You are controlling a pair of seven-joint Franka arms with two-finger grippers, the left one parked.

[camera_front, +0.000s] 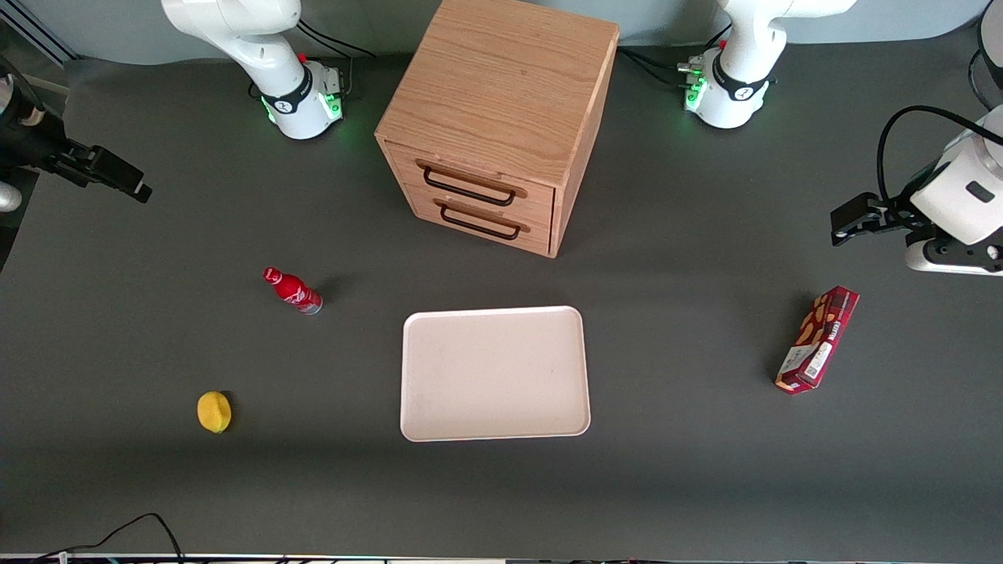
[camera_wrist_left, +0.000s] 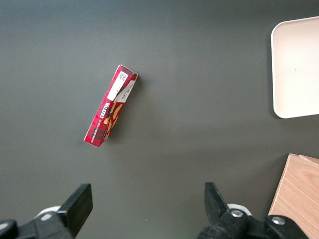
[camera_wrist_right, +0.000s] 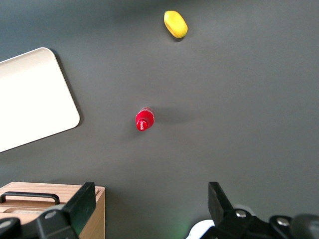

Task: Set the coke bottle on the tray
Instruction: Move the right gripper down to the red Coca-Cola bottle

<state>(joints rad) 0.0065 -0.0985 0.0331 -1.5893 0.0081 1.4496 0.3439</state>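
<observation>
Red coke bottle [camera_front: 293, 291] upright beside tray [camera_front: 494, 373]; tool [camera_wrist_right: 149, 209] spread wide, raised, well apart.

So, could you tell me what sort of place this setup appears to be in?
Most likely a robotics lab bench: arms bolted to a dark grey table, with the open gripper parked above its working arm's end. Staged props support that: a coke bottle, a tray, a lemon and a small wooden drawer cabinet.
</observation>
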